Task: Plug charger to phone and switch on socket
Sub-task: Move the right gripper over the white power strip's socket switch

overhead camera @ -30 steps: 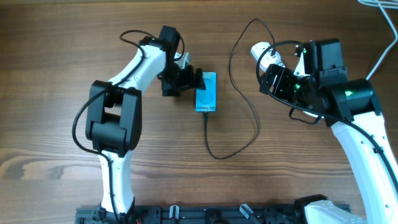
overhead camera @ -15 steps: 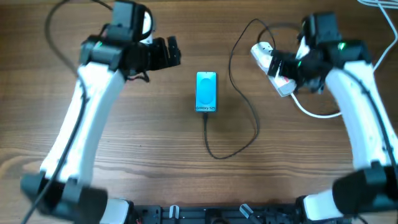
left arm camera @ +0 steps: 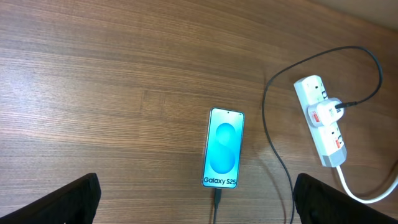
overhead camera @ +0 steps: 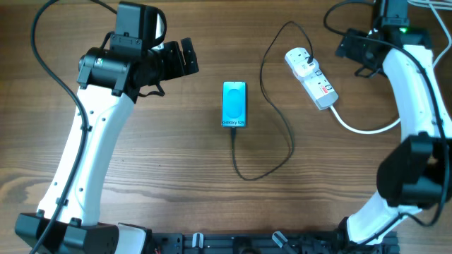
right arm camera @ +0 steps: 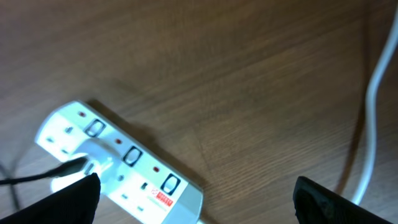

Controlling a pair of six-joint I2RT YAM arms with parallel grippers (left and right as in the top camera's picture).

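Both open: phone (overhead camera: 234, 104) ahead of the left end effector (overhead camera: 182, 58), charger (overhead camera: 282, 134) seemingly plugged; socket (overhead camera: 314, 74) near the right end effector (overhead camera: 353, 49), likely for switching.

The tabletop (overhead camera: 176, 197) is brown wood with clear grain, smooth and low in sheen. The phone (left arm camera: 222, 148) has a glossy screen. The socket (overhead camera: 313, 80) is smooth white plastic, faintly shiny, as is its thick white cord (overhead camera: 364, 130). The charger (overhead camera: 234, 148) cable looks matt black. The left arm (overhead camera: 92, 155) and right arm (overhead camera: 417, 92) wear glossy white shells with matt black joints.

Brown wood-grain table (overhead camera: 176, 176), grain running left to right.
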